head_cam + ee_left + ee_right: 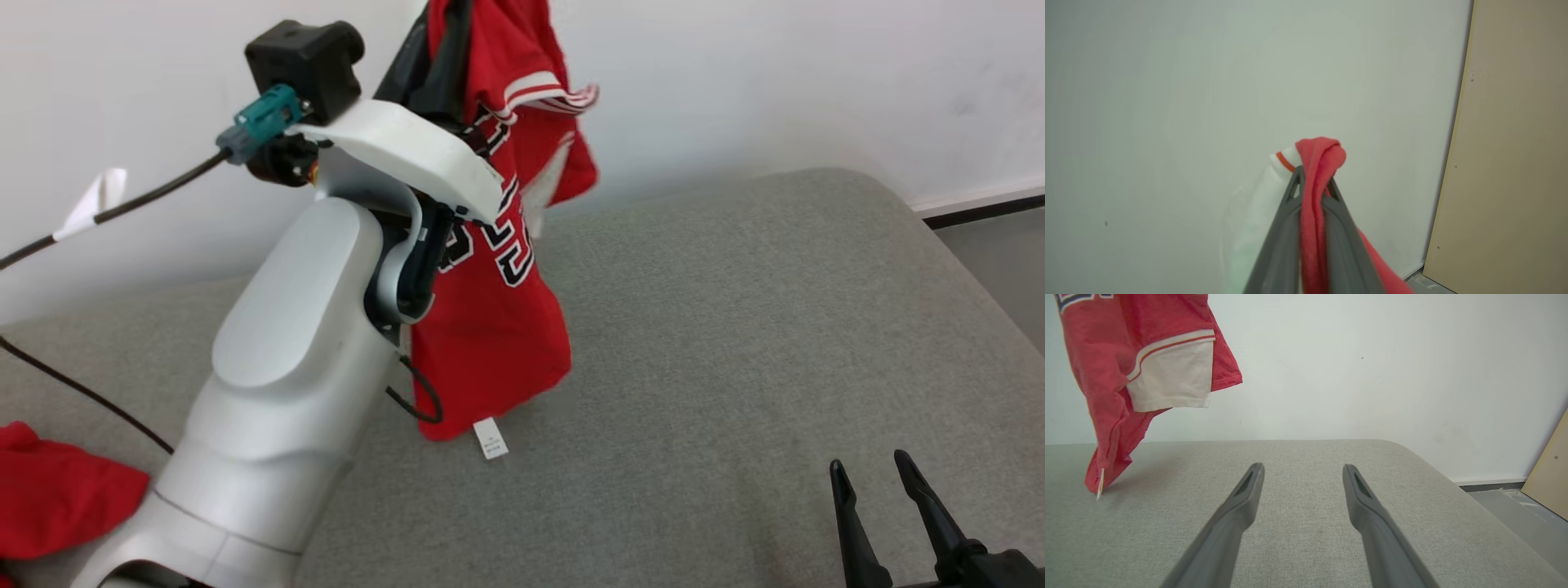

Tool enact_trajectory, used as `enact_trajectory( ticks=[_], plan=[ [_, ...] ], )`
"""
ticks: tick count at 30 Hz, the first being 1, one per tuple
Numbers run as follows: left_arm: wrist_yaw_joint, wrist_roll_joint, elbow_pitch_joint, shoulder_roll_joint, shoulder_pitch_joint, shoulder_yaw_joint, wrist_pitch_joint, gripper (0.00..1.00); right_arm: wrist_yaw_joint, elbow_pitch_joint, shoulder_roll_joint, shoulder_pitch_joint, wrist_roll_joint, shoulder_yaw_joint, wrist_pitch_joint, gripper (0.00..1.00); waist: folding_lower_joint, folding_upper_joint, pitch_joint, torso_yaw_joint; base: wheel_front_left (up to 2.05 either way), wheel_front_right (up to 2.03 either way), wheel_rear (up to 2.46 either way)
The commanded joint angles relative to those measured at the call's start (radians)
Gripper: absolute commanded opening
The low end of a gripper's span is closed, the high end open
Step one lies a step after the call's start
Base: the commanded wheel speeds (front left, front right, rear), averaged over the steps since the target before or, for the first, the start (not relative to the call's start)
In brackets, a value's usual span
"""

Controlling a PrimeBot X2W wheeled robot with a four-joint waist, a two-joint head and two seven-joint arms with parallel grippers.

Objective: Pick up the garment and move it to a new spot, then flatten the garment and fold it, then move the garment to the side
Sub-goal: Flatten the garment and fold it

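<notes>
Spreading from the near edge to the far wall: grey fabric-covered surface (735,343), rounded at its far right corner. Behind it, plain white wall (775,82).

Rising from the near left toward the far middle: pale left forearm (277,367), with a black camera block (306,61) and a teal connector (265,118) at the wrist, and a dark cable (147,192) trailing off to the left.

Hanging high from the left gripper (1312,175): red garment (490,343), a jersey with black-and-white lettering, striped white-and-red trim and a white panel. Pinched tight between the two dark fingers, with a bunched red fold poking out past the tips and a bit of white trim beside it. Draped straight down in front of the wall, left of centre, lowest corner down at the surface; touching or just clear, cannot tell.

Leaning against the wall at the far right, beyond the surface: beige board (1549,473), standing on grey floor (1515,506).

Lying at the near left edge, well apart from the jersey: a second red cloth (57,498).

Waiting low at the near right, over bare fabric: right gripper (869,461), fingers spread wide, nothing between them.

Dangling from the jersey's lowest hem: small white label (490,438).
</notes>
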Motion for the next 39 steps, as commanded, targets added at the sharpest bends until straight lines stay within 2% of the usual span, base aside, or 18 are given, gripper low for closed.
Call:
enact_trajectory(
  ticks=[1, 8, 15, 20, 24, 27, 35, 39],
  plan=[
    [-0.009, -0.014, -0.036, 0.002, 0.026, -0.005, 0.015, 0.0, -0.002, -0.003, -0.006, 0.012, 0.002, -0.006, 0.001, 1.0, 0.0, 0.0, -0.003, 0.014, 0.0, 0.0, 0.0],
    [-0.032, -0.051, -0.254, 0.018, 0.094, -0.047, 0.113, 0.0, -0.002, -0.005, -0.001, 0.011, -0.004, -0.009, 0.001, 1.0, 0.0, 0.0, -0.007, 0.058, 0.0, 0.0, 0.0],
    [0.001, -0.078, -0.485, 0.058, 0.139, -0.058, 0.232, 0.0, -0.002, -0.008, 0.005, 0.012, -0.002, -0.001, 0.001, 1.0, 0.0, 0.0, 0.003, 0.08, 0.0, 0.0, 0.0],
    [0.02, -0.11, -0.543, 0.089, 0.157, -0.053, 0.31, 0.0, -0.002, -0.01, 0.011, -0.001, 0.003, 0.006, 0.001, 1.0, 0.0, 0.0, 0.024, 0.073, 0.0, 0.0, 0.0],
    [0.006, -0.147, -0.483, 0.085, 0.186, -0.072, 0.362, 0.0, -0.002, -0.008, 0.018, -0.02, 0.009, 0.017, 0.001, 1.0, 0.0, 0.0, 0.055, 0.048, 0.0, 0.0, 0.0],
    [-0.007, -0.146, -0.377, 0.081, 0.191, -0.089, 0.356, 0.0, -0.002, -0.003, 0.024, -0.041, 0.015, 0.033, 0.001, 1.0, 0.0, 0.0, 0.085, 0.016, 0.0, 0.0, 0.0],
    [-0.037, -0.083, -0.047, 0.026, 0.095, -0.126, 0.247, 0.0, -0.002, 0.008, 0.041, -0.088, 0.033, 0.073, 0.001, 1.0, 0.0, 0.0, 0.184, -0.094, 0.0, 0.0, 0.0],
    [-0.033, -0.031, 0.094, 0.031, 0.01, -0.125, 0.173, 0.0, -0.002, 0.014, 0.045, -0.104, 0.04, 0.081, 0.001, 1.0, 0.0, 0.0, 0.234, -0.143, 0.0, 0.0, 0.0]
  ],
)
